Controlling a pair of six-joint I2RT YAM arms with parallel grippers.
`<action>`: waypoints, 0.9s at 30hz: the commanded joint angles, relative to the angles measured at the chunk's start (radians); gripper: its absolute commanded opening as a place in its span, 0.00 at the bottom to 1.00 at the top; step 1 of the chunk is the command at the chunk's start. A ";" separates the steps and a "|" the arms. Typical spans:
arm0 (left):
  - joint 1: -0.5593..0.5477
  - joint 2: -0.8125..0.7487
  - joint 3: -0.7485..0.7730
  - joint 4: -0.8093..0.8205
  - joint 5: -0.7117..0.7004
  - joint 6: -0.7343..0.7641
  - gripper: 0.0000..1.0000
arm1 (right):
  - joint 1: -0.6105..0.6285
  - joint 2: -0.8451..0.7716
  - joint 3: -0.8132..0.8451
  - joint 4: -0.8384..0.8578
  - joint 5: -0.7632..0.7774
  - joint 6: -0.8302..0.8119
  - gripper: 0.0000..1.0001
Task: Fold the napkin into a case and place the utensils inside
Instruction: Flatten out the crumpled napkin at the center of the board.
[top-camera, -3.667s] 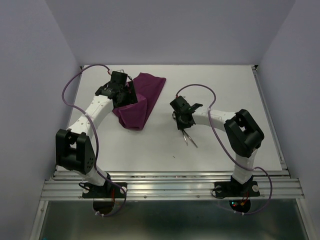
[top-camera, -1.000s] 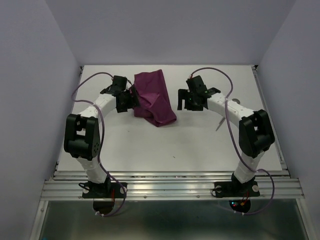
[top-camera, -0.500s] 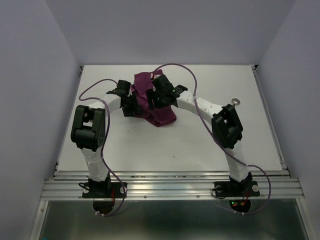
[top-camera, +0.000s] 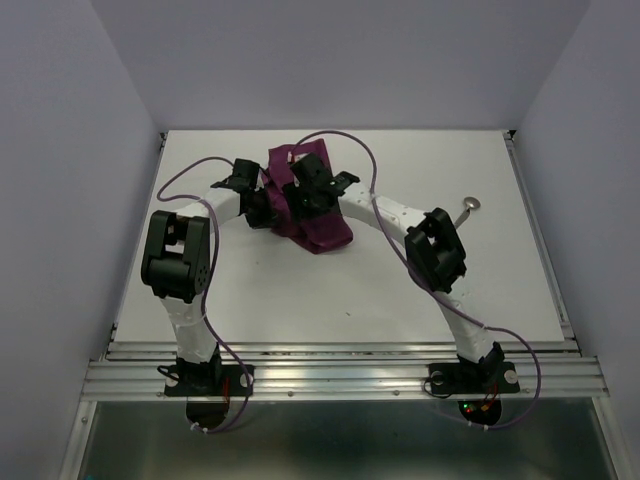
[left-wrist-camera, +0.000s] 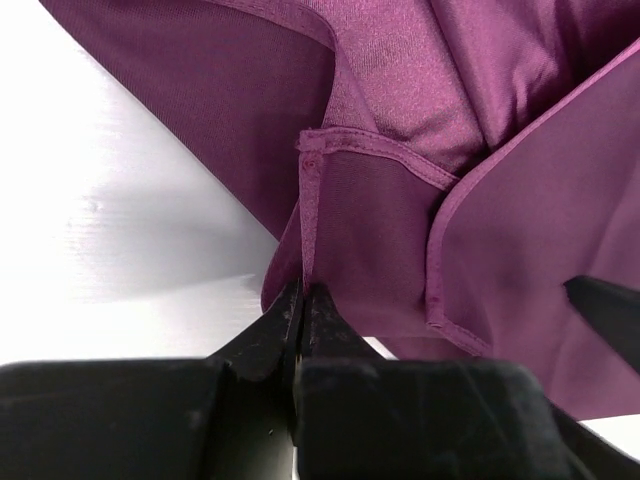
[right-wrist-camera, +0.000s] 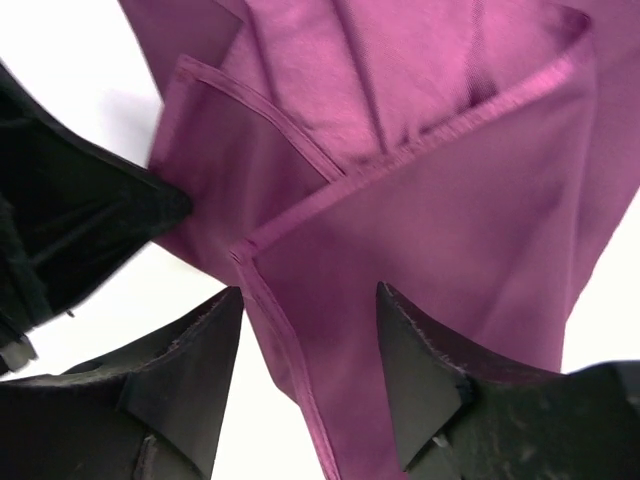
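The plum-purple napkin (top-camera: 325, 228) lies in loose, uneven folds at the back middle of the table; no case is in view. My left gripper (top-camera: 270, 207) is at the napkin's left side. In the left wrist view it (left-wrist-camera: 300, 295) is shut on a hemmed edge of the cloth (left-wrist-camera: 400, 80). My right gripper (top-camera: 303, 195) hangs over the napkin from the right. In the right wrist view it (right-wrist-camera: 310, 330) is open, its fingers astride another hemmed edge of the napkin (right-wrist-camera: 450, 180). One of the utensils, a silver spoon (top-camera: 468, 207), lies far to the right.
The white table (top-camera: 350, 290) is walled by pale panels at the back and both sides. A metal rail runs along its near edge by the arm bases. The two arms arch toward each other, their grippers close together over the cloth.
The left gripper has shut on the napkin's edge. The right arm has swung left from the table's right side onto the napkin, its jaws widening, and the spoon now shows.
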 joint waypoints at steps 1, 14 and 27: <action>0.007 -0.033 -0.007 0.014 0.022 0.003 0.00 | 0.018 0.038 0.066 -0.005 -0.003 -0.019 0.59; 0.007 -0.042 -0.005 0.011 0.032 0.009 0.00 | 0.027 0.100 0.135 -0.014 0.034 -0.004 0.48; 0.008 -0.039 0.005 -0.001 0.025 0.022 0.00 | 0.027 0.038 0.069 0.064 0.081 0.040 0.49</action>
